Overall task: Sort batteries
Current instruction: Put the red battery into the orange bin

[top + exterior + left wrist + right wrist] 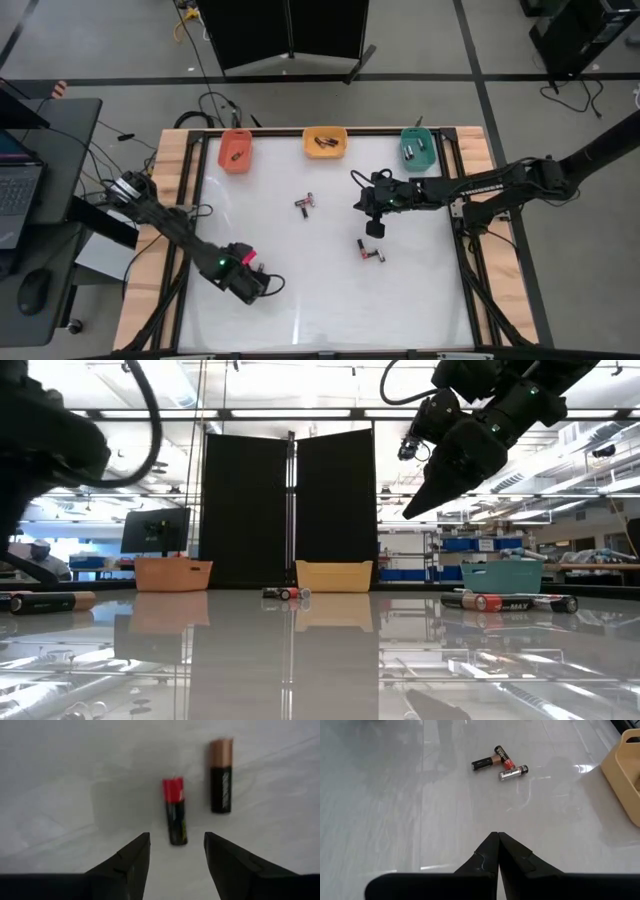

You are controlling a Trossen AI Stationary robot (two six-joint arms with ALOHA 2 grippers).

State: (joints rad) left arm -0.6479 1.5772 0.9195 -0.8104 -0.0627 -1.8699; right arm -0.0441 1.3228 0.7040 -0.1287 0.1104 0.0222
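Before the open left tool (174, 851) — red-capped battery (174, 811) beside copper-topped battery (220, 775)

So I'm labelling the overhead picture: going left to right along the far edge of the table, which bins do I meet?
Orange-red bin → yellow bin → teal bin. Each one has batteries lying in it.
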